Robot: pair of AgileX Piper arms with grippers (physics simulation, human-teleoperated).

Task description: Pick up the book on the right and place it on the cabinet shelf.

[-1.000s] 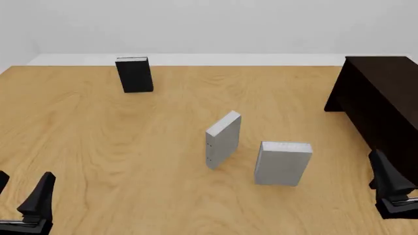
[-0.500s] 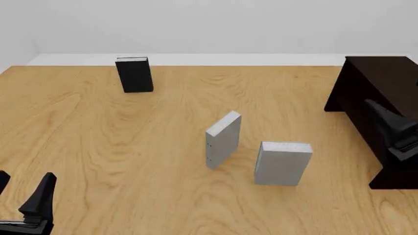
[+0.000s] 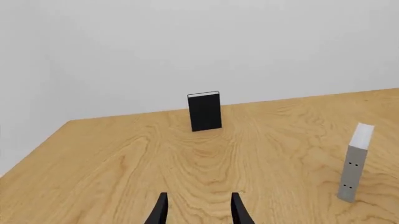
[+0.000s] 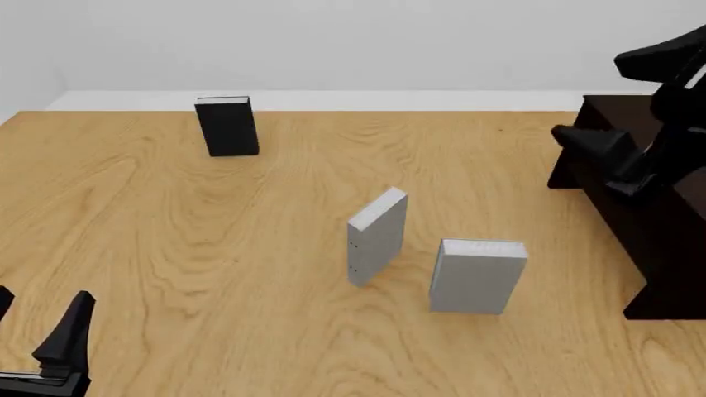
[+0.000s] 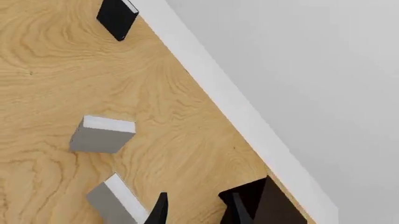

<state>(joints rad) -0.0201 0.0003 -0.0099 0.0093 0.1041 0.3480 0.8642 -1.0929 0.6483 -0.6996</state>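
my right gripper (image 4: 601, 153), jaws spread and empty, hangs high by the dark cabinet, the light grey blocky book (image 4: 478, 275) standing upright below-left.

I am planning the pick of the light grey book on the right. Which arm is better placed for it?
Probably the right. The right gripper is up beside the cabinet, on the book's side. The left gripper sits low at the near left corner, with the dotted grey book in between.

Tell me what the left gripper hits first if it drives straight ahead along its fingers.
Probably the black book: it stands upright almost dead ahead of the left gripper, with only bare table between. Depth is hard to judge.
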